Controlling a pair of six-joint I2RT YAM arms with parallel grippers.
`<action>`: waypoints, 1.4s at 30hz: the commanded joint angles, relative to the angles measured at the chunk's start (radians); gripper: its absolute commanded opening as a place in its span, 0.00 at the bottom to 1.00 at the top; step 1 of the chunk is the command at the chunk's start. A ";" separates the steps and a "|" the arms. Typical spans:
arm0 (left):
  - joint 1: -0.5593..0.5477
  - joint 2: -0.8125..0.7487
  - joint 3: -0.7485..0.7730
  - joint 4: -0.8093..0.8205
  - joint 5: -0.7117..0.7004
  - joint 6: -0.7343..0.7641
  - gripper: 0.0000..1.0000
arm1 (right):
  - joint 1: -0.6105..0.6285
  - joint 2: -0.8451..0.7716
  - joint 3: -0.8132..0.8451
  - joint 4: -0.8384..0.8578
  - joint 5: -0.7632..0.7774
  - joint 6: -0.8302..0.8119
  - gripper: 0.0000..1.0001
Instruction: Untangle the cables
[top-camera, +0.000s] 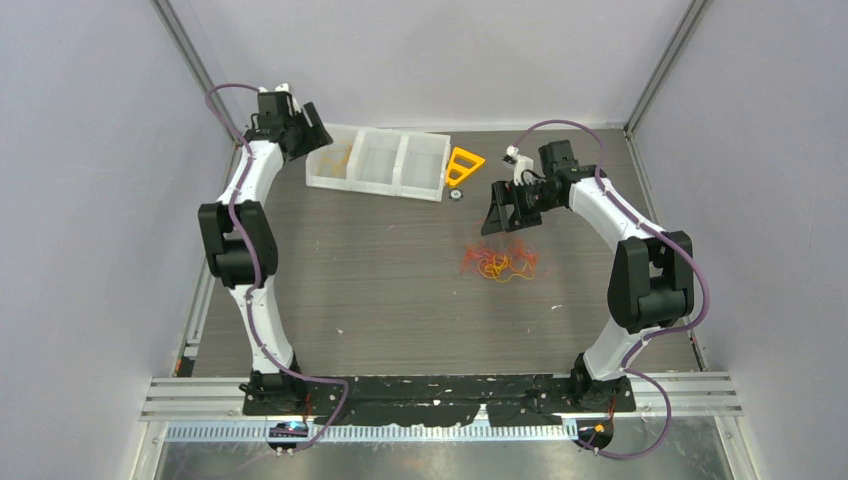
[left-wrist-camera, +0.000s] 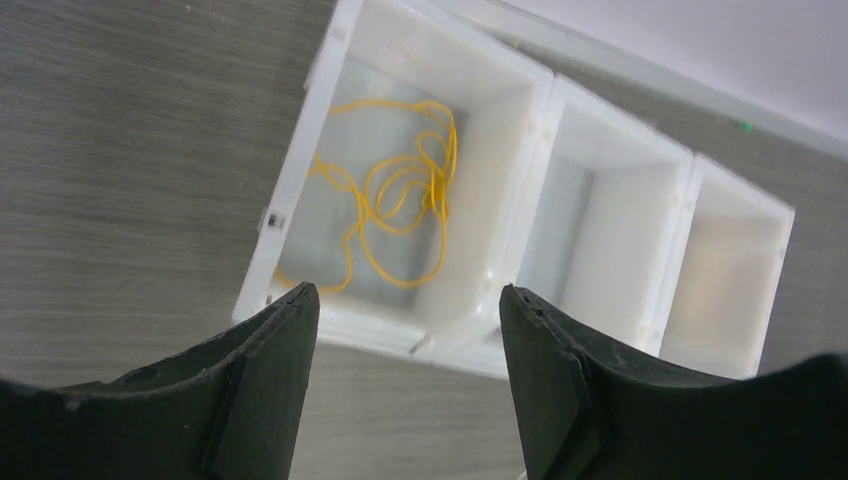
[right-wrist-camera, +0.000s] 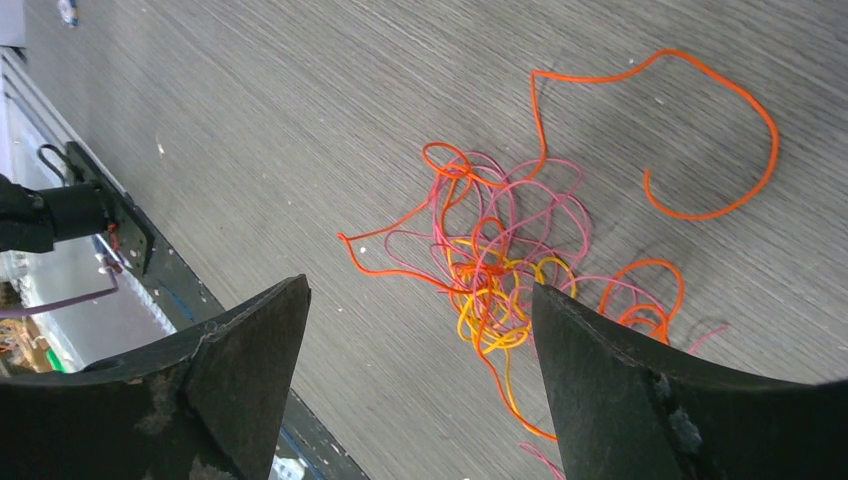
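My right claw (right-wrist-camera: 420, 285) hangs wide and empty over the tangled orange, pink and yellow wire cables (right-wrist-camera: 495, 270) on the grey counter (right-wrist-camera: 250, 120), left claw (left-wrist-camera: 407, 292) gaping empty above the white plastic tray (left-wrist-camera: 285, 190), so I'd pinch one loose end.

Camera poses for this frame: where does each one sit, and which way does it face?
Top external: above and behind the arm bases, looking down on the table; shows both arms, left tool and right tool.
Left wrist: on the left arm, looking down into the white bin holding a yellow cable; shows its own open fingers.
Right wrist: on the right arm, looking down at the cable clump; shows its own open fingers.
Shared: top and left wrist see the bin; top and right wrist see the clump.
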 joint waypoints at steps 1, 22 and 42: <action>-0.017 -0.214 -0.158 0.026 0.061 0.213 0.69 | -0.006 -0.074 0.051 -0.064 0.080 -0.133 0.87; -0.664 -0.508 -0.689 0.222 0.473 0.618 0.73 | 0.000 0.011 -0.061 -0.162 0.295 -0.304 0.78; -0.707 -0.384 -0.550 0.106 0.459 0.565 0.00 | -0.029 0.061 -0.104 -0.083 0.440 -0.289 0.38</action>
